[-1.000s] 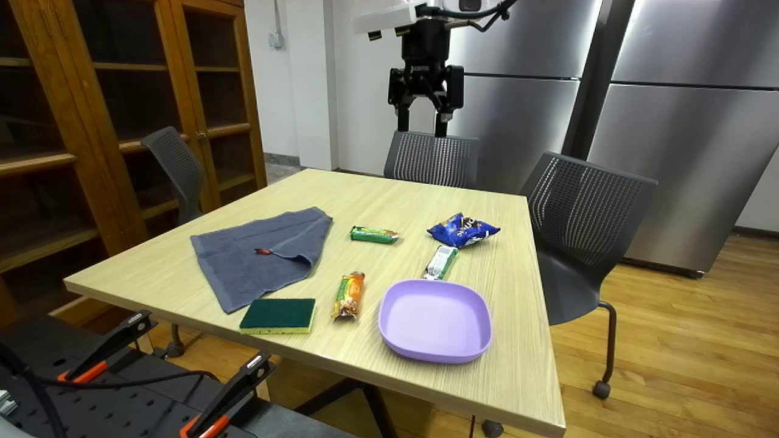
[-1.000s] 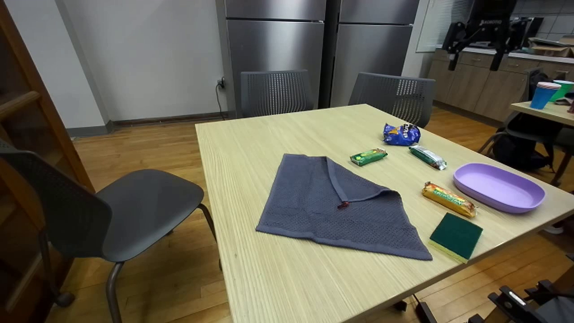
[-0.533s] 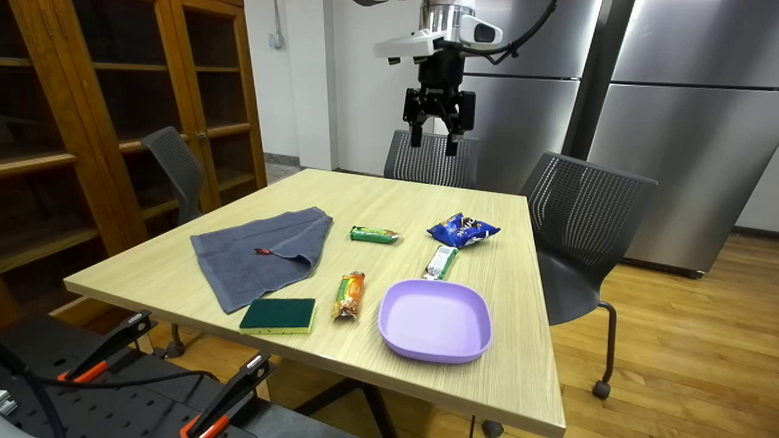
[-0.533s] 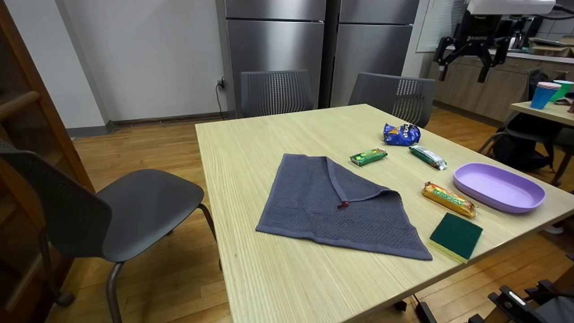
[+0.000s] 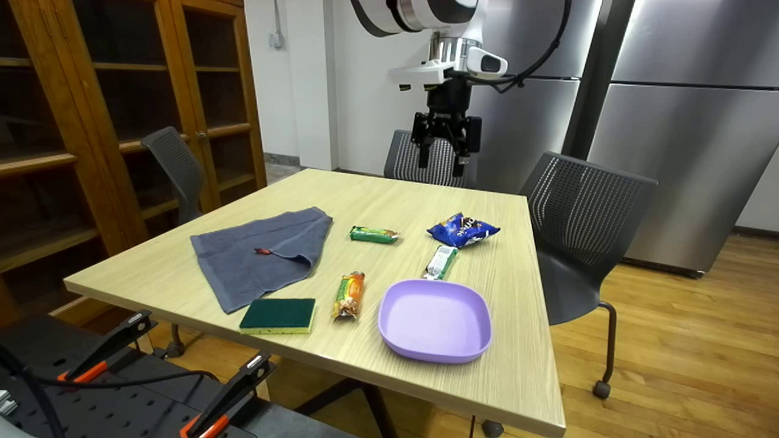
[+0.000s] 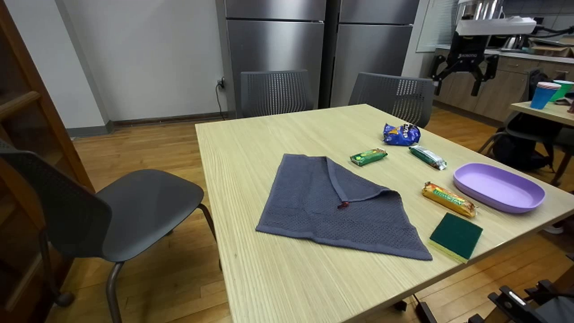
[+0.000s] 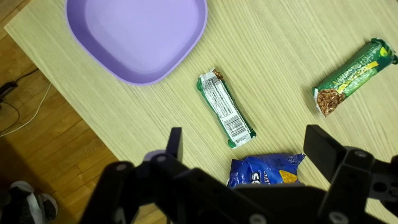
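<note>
Gripper [image 5: 442,164]: jaws spread wide, fingers [image 7: 174,144] pointing down, up in the air over the table [image 5: 389,261].
Bag [image 7: 270,168]: blue, on the table below, the thing nearest the gripper; in the wrist view it shows between the fingers, partly hidden by the gripper's body.
White bar [image 7: 225,109]: just beside the bag, printed back and barcode facing up, one end toward the bag, the far end toward the dish [image 7: 146,40] but apart from it.
Green bar [image 7: 354,76]: between the white bar and the cloth [image 6: 332,224] in both exterior views, touching neither.
Orange bar [image 5: 349,296]: between the sponge [image 5: 278,313] and the dish, near both.
Dish: purple, near the table's edge.
Sponge: dark green on top, yellow beneath, near a corner of the cloth; whether they touch, I cannot tell.
Cloth: grey-blue, spread flat with one part folded over; a small red piece [image 6: 343,205] shows on it.
Chairs [image 6: 150,206]: dark, set around the table.
Fridges [image 5: 688,170]: steel, behind the table in both exterior views.
Cabinet [image 5: 171,67]: wooden, with glass doors.
Cups [image 6: 541,96]: blue and green, on a side table [image 6: 549,114] in an exterior view.
</note>
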`<state>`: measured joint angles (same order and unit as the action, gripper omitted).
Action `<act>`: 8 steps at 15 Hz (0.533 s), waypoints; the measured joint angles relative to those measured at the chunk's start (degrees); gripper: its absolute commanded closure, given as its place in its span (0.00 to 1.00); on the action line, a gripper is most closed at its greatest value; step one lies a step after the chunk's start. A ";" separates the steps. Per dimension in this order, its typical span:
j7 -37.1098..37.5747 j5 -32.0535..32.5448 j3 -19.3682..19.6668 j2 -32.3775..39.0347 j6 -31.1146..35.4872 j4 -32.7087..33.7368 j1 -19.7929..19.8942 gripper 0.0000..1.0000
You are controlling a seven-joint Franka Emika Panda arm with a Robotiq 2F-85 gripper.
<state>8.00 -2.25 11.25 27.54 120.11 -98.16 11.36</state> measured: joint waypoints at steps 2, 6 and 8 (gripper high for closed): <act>0.00 0.10 0.02 1.64 -0.51 1.08 0.01 0.00; 0.00 0.80 0.12 4.51 -1.94 3.13 0.01 0.00; 0.00 1.41 0.30 5.80 -2.55 4.03 0.01 0.00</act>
<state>8.00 -0.84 11.56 33.34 117.56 -94.13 11.37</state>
